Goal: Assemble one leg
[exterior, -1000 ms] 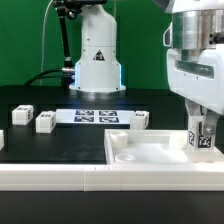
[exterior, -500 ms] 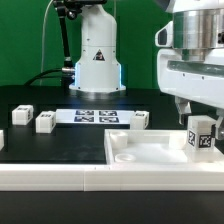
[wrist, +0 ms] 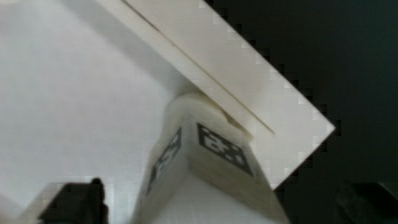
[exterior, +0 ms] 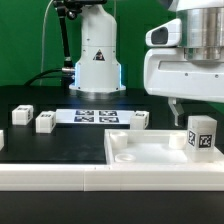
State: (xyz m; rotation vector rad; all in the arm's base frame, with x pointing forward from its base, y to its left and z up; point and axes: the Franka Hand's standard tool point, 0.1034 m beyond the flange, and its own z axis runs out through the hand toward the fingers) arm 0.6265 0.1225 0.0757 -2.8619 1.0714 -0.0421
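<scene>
Jaws opened since 1 s ago, gripper (exterior: 180,104) now released, hanging just above the leg (exterior: 201,133); leg upright at frame right on tabletop (exterior: 140,152), long axis vertical.

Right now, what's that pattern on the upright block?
A black-and-white square marker tag on the white leg, clearest in the exterior view.

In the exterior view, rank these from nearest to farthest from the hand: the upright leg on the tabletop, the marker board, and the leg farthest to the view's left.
From the hand:
1. The upright leg, just below it, standing on the tabletop at the view's right.
2. The marker board, flat on the table mid-scene.
3. The far-left leg, near the view's left edge.
</scene>
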